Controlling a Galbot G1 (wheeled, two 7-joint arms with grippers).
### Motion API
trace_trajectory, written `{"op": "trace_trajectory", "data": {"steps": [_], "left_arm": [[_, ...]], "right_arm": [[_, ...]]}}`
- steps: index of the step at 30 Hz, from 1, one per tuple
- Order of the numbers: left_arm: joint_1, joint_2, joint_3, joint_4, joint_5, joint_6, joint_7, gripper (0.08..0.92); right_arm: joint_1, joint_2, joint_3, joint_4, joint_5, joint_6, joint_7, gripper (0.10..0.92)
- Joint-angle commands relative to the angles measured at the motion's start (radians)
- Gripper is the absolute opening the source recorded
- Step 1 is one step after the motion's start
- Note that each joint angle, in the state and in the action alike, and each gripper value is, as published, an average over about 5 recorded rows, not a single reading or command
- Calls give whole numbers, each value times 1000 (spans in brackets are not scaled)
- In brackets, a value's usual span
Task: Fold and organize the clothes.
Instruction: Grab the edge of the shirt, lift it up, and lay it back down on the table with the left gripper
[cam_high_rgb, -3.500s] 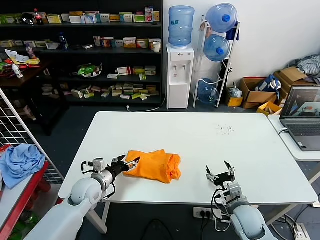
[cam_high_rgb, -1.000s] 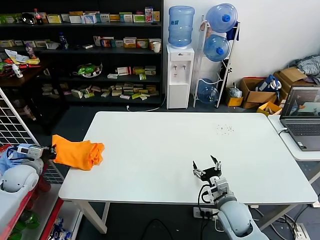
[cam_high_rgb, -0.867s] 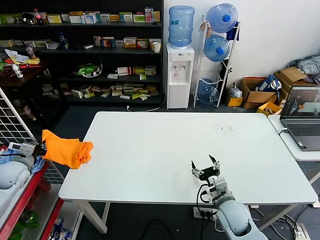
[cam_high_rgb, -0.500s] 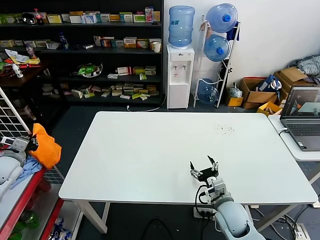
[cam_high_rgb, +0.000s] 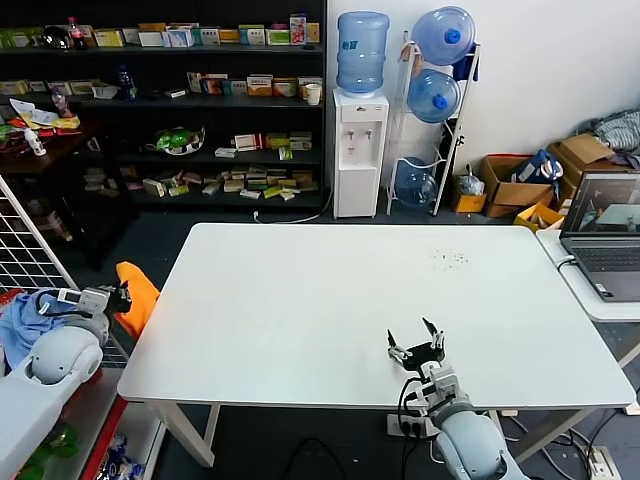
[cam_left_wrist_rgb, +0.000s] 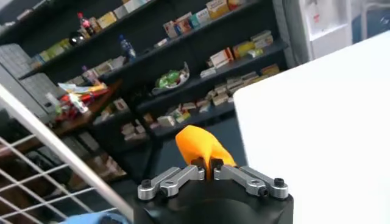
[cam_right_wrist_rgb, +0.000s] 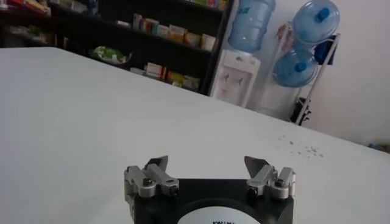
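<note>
T-shirt (cam_high_rgb: 138, 289): bright orange | table (cam_high_rgb: 300, 300): white | cloth (cam_high_rgb: 22, 322): light blue

Only a small bunched part of the T-shirt (cam_high_rgb: 137, 296) is seen beyond the table (cam_high_rgb: 300, 300) edge; the rest is hidden behind the left gripper (cam_high_rgb: 118, 297), and no lettering can be made out. In the left wrist view the T-shirt (cam_left_wrist_rgb: 198, 145) is covered below by the fingertips (cam_left_wrist_rgb: 198, 164) pinched on it. The blue cloth (cam_high_rgb: 25, 322) is partly hidden by the left arm. The laptop (cam_high_rgb: 604, 232) is cut off by the head view's edge. The right gripper (cam_right_wrist_rgb: 208, 165) body is cut off in its wrist view.
</note>
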Motion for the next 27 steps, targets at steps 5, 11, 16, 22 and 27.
{"op": "trace_trajectory", "data": {"steps": [5,11,16,22,27], "left_arm": [[15,-138,46,-259,-242,59,-159,131],[-11,-302,110,-242,-238,47,-186,131],[-25,-460,142,-157,-190,13,-189,131],[-13,-667,159,-92,-125,-49,-199,131],[-5,-816,184,-51,-70,-99,-201,131]], "right_arm": [[0,0,3,-17,-10,-3,0,823],[-4,-3,16,-33,-17,17,-6,823],[-17,-6,41,-28,-19,37,-13,823],[-37,-18,84,-29,-12,73,-29,823],[-51,-24,106,-28,-1,85,-34,823]]}}
